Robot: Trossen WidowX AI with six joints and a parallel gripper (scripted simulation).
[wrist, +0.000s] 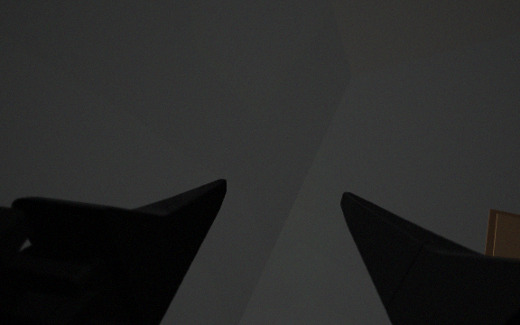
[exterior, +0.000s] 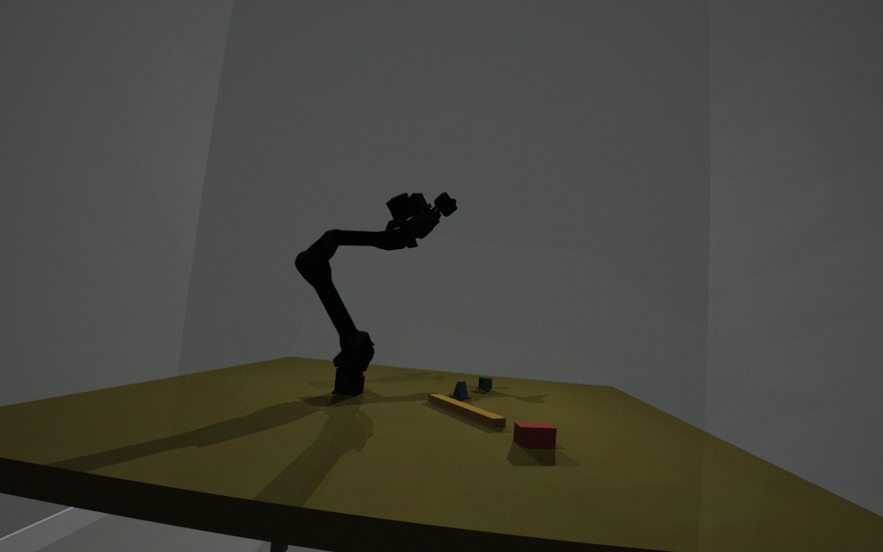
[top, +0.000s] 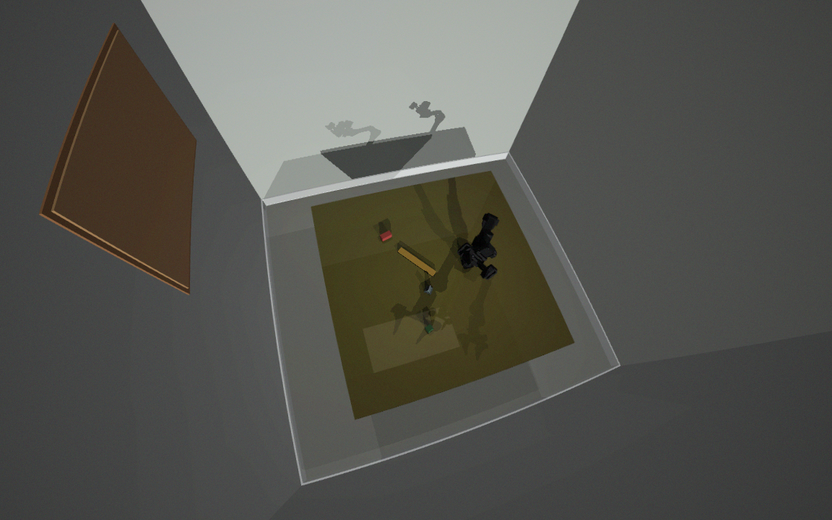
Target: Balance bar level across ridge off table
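The orange-yellow bar [top: 416, 261] [exterior: 467, 409] lies on the table, with one end near the small blue-grey ridge [top: 428, 289] [exterior: 460, 391]. The bar is not across the ridge; a narrow gap shows between them in the top view. The ridge stands upright with nothing on top. My gripper [exterior: 451, 204] [wrist: 282, 190] is raised high above the table in the exterior view, well away from the bar. Its two dark fingers stand wide apart in the wrist view, with only wall showing between them. The bar and ridge are out of the wrist view.
A red block [top: 386, 236] [exterior: 534, 435] sits beyond the bar's other end from the ridge. A small green block [top: 429, 329] [exterior: 485, 382] sits on the ridge's far side from the bar. The arm's base [exterior: 349, 381] stands on the olive table [top: 509, 323] [exterior: 431, 480].
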